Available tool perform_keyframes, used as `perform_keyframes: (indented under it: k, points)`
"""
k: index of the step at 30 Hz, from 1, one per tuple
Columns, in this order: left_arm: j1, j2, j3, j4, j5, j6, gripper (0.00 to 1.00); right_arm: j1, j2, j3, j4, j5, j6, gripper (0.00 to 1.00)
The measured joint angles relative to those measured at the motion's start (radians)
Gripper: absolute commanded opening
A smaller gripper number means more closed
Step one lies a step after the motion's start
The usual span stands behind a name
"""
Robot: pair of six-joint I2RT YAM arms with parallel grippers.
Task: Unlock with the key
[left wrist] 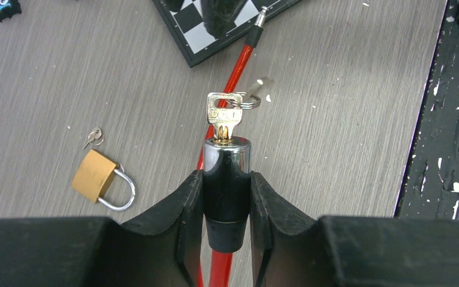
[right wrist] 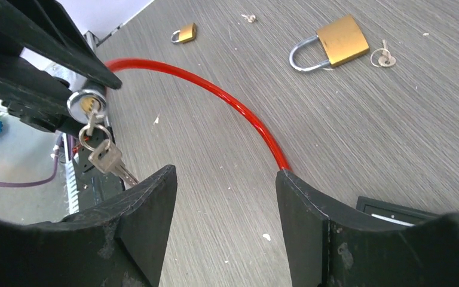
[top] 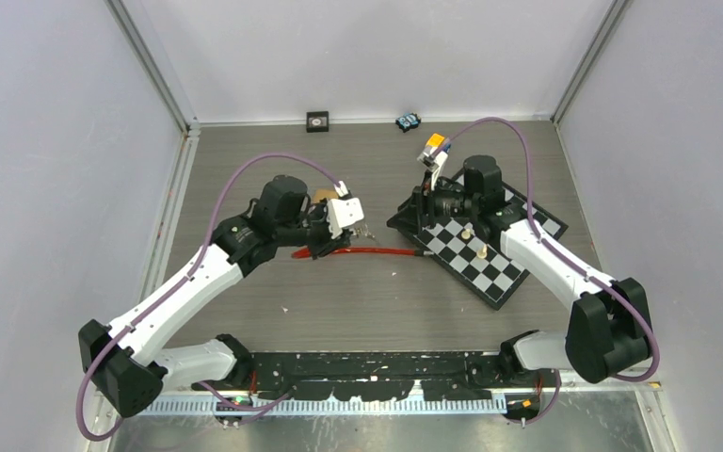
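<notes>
Your left pincer [left wrist: 227, 182] pinches the lock [left wrist: 228, 156], key [left wrist: 223, 116] seated; your right pincer [right wrist: 226, 176] is spread, empty. The cable pin [left wrist: 259, 15] lies free, so unlocking looks done.

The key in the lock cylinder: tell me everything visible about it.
The key is silver-coloured metal with a flat squarish head, its blade pushed into the chrome face of the lock cylinder, which the left tool clamps. A split ring through its head carries a silvery spare key. The open right tool is not touching it.
</notes>
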Motion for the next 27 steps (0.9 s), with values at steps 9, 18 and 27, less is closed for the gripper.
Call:
perform_keyframes:
  k: [9, 18, 27]
  points:
    - [0.048, 0.0, 0.049, -0.011, -0.013, -0.003, 0.0, 0.001, -0.003, 0.01, -0.124, 0.093, -0.089, 0.64]
    - [0.158, 0.013, 0.25, -0.031, -0.063, 0.003, 0.0, -0.001, -0.026, 0.047, -0.183, 0.136, -0.097, 0.64]
    - [0.163, 0.024, 0.275, -0.049, 0.003, 0.026, 0.0, 0.017, 0.093, 0.163, -0.329, 0.22, -0.304, 0.65]
